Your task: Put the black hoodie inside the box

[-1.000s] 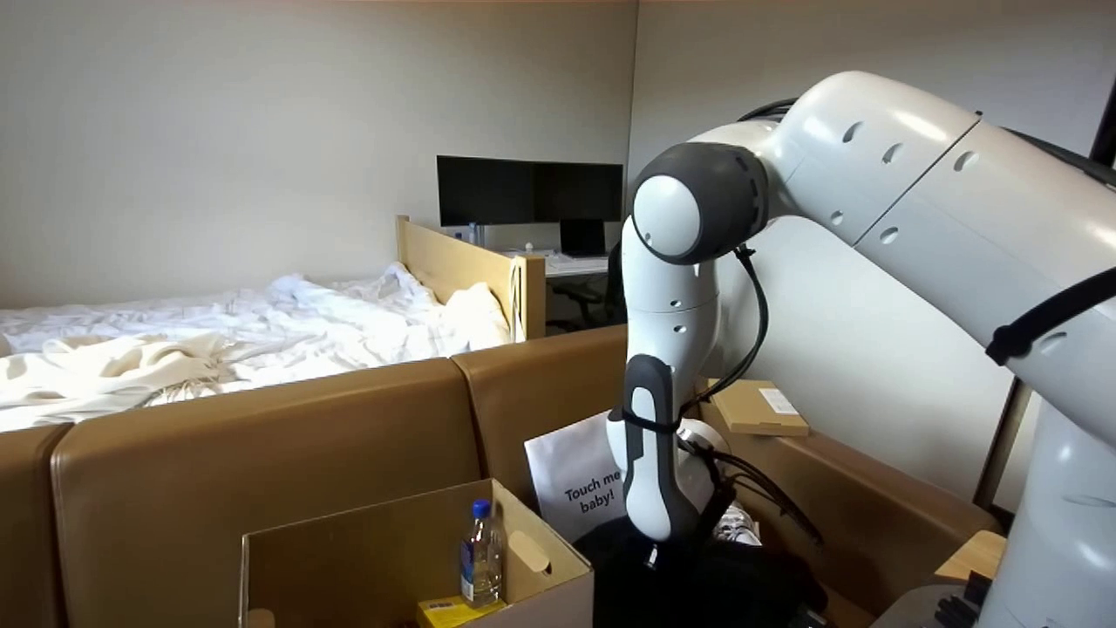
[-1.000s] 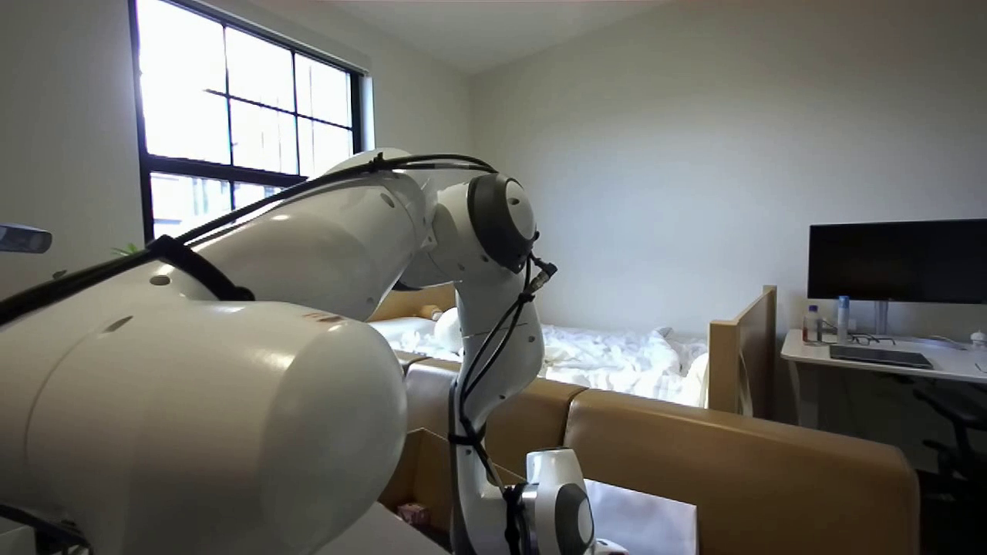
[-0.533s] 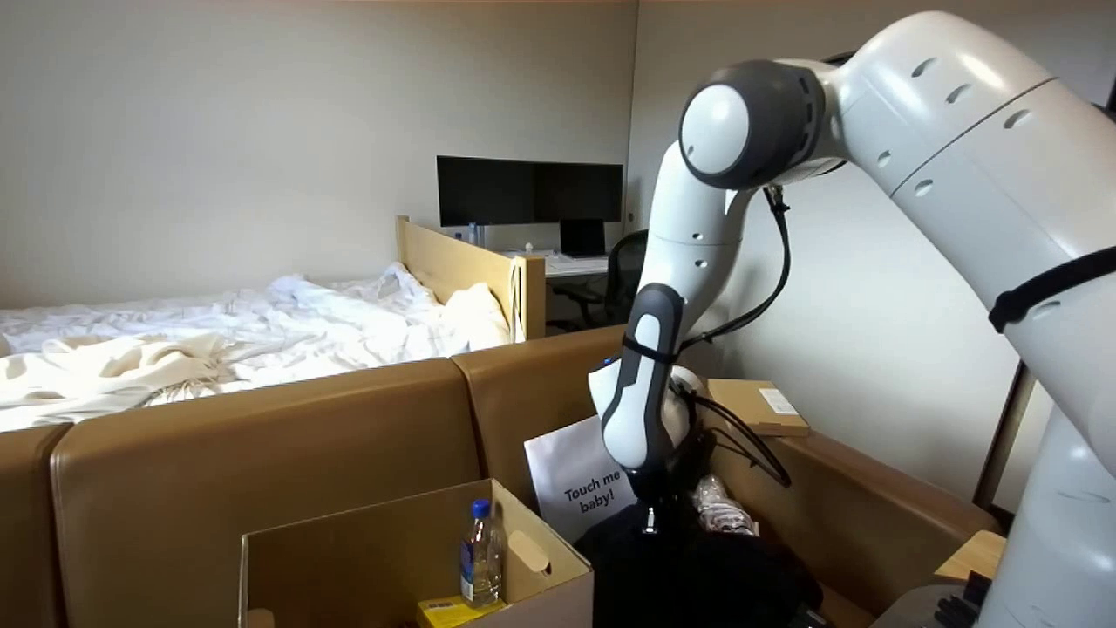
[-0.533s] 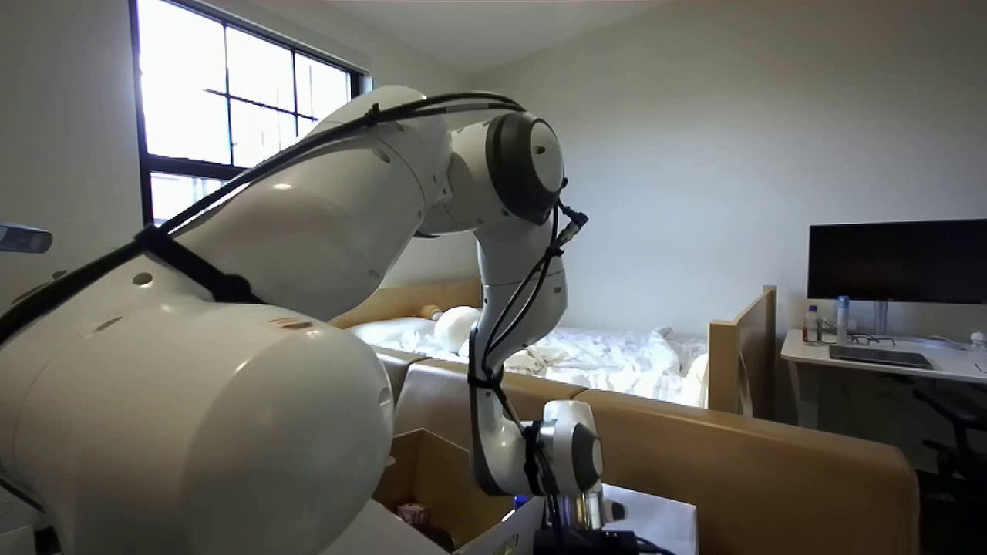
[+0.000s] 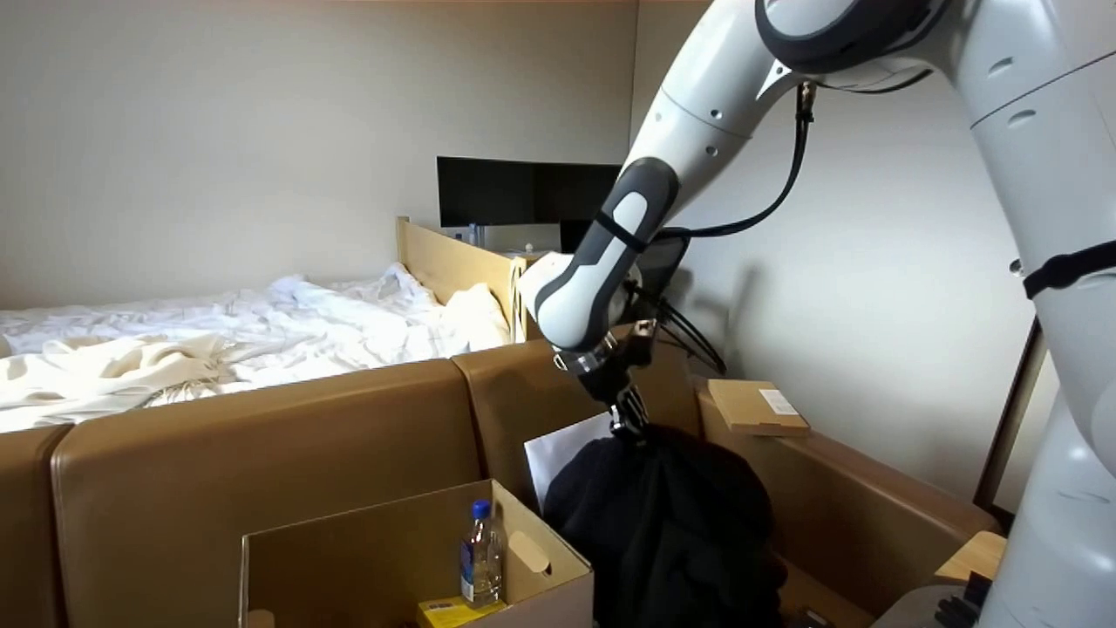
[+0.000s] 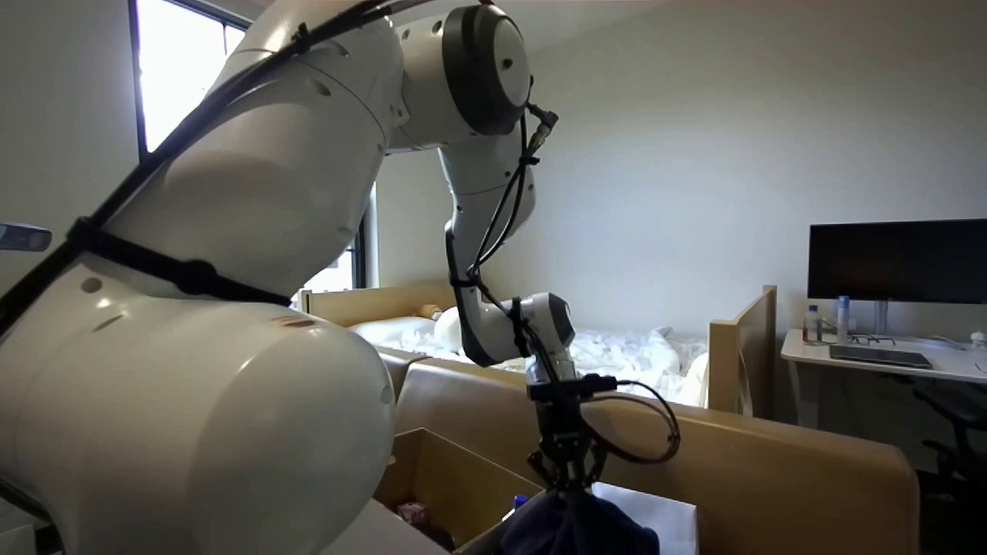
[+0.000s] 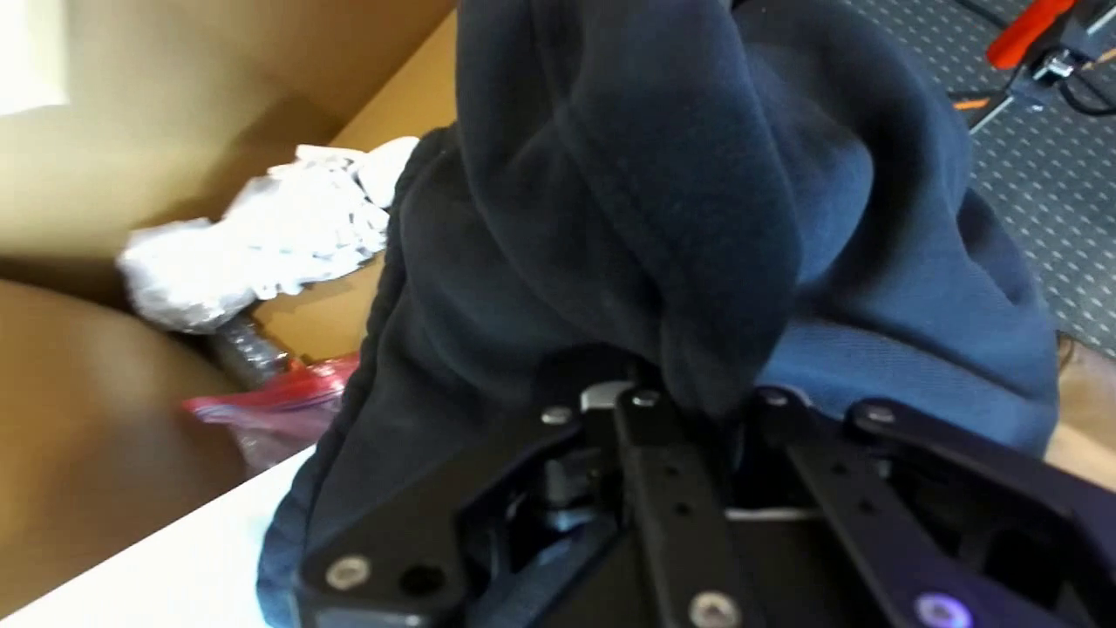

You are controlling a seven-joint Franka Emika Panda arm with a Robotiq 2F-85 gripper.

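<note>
The black hoodie [image 5: 663, 523] hangs bunched from my gripper [image 5: 635, 427] in front of the sofa; its lower end leaves the frame. In an exterior view its upper part [image 6: 578, 528] shows under the gripper [image 6: 569, 489]. In the wrist view the hoodie [image 7: 610, 201] fills the middle, and a fold is pinched between the fingers of the gripper [image 7: 697, 384]; the fingertips are hidden in cloth. The box [image 5: 366, 541], the only open cardboard one in view, stands left of the hoodie; it also shows in an exterior view [image 6: 463, 482]. The gripper is above and right of its rim.
A bottle [image 5: 480, 558] with a blue cap and a yellow packet [image 5: 453, 610] are in the box. A white paper sheet [image 5: 558, 449] leans on the sofa back [image 5: 261, 453]. A flat labelled cardboard box [image 5: 754, 408] lies on the armrest. White crumpled plastic [image 7: 253, 235] lies on the seat.
My arm has risen and the gripper has come up and tilted. The hoodie has been lifted from a low heap and now hangs, covering most of the paper sheet.
</note>
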